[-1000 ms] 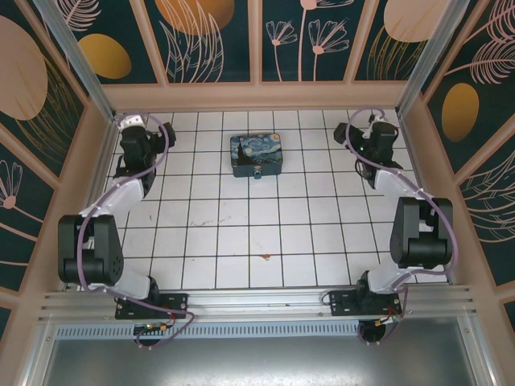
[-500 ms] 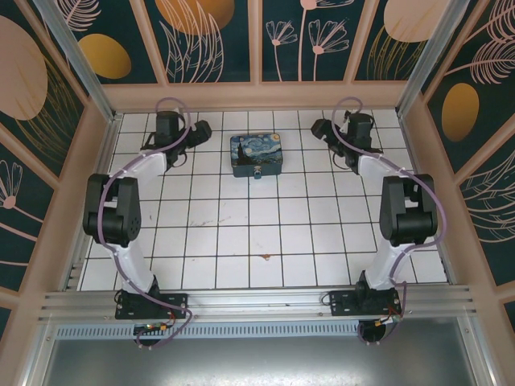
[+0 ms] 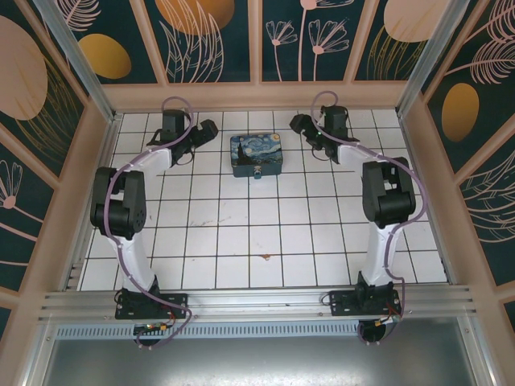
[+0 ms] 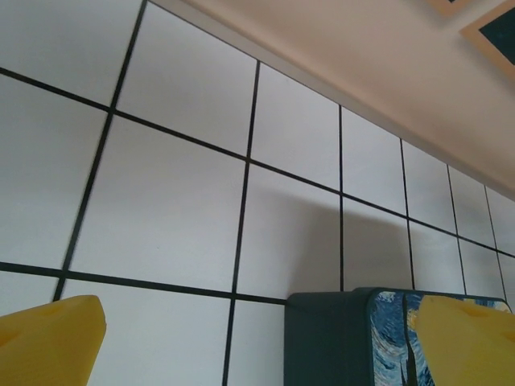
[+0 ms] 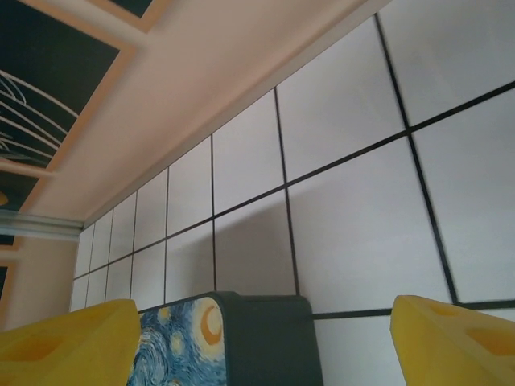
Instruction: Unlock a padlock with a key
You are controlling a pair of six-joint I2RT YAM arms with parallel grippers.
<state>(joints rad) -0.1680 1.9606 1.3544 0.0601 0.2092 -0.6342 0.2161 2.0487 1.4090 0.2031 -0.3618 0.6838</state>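
A tiny grey padlock point(image 3: 257, 172) hangs at the near side of a dark blue painted box point(image 3: 256, 154) at the back middle of the tiled floor. My left gripper point(image 3: 208, 129) hovers just left of the box, open; its yellow fingers point(image 4: 50, 339) frame the box's end point(image 4: 334, 342). My right gripper point(image 3: 296, 123) hovers just right of the box, open, with yellow fingers point(image 5: 451, 338) wide apart and the box's other end point(image 5: 265, 342) ahead of them. Neither touches the box. A tiny brownish thing point(image 3: 264, 257) lies on the near floor; too small to tell if it is the key.
The back wall point(image 3: 257, 95) runs close behind the box and both grippers. Side walls point(image 3: 95, 153) enclose the white tiled floor point(image 3: 241, 225). Both arms reach from their bases point(image 3: 149, 304) along the left and right sides.
Both arms have swung in from the side walls toward the box, and the grippers now point at its two ends. The box and padlock have not moved.
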